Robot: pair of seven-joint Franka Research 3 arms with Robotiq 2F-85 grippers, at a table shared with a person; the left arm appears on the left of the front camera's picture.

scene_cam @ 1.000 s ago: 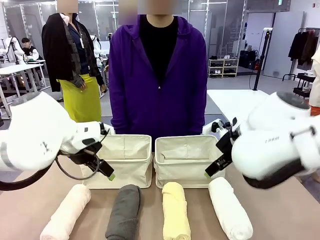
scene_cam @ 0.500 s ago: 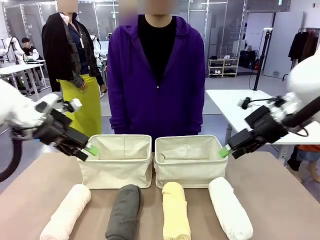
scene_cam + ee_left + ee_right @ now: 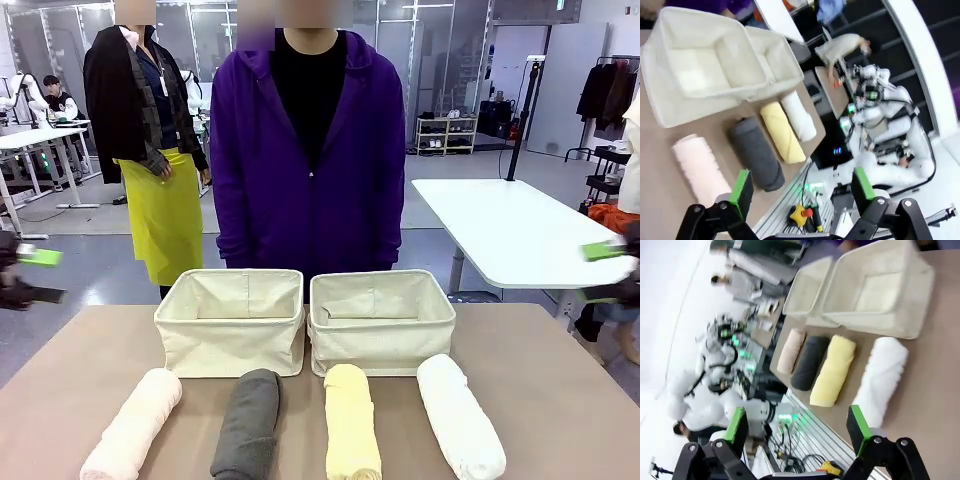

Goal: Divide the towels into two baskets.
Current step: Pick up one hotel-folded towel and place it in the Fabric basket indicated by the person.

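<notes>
Both arms just swung back out to the sides: L end effector point(image 3: 30, 276) and R end effector point(image 3: 612, 272) released, empty. Pink towel point(image 3: 135, 420), grey towel point(image 3: 248, 425), yellow towel point(image 3: 352, 425) and white towel point(image 3: 460, 415) sit in a row on the counter point(image 3: 560, 400) just before L basket point(image 3: 230, 345) and R basket point(image 3: 380, 345). Nothing sorted yet, imo.

Bright, even overhead light covers the desk point(image 3: 560, 400); the towels point(image 3: 352, 430) and baskets point(image 3: 232, 330) throw only faint, soft shadows. The front view is sharp at its centre, while the left gripper point(image 3: 40, 276) and right gripper point(image 3: 605, 272) at its edges are motion-smeared. Both wrist views are soft, tilted and bowed at the edges, the fingers point(image 3: 742, 187) crisper than the background. A washed-out white patch glares in the right wrist view's upper left.
</notes>
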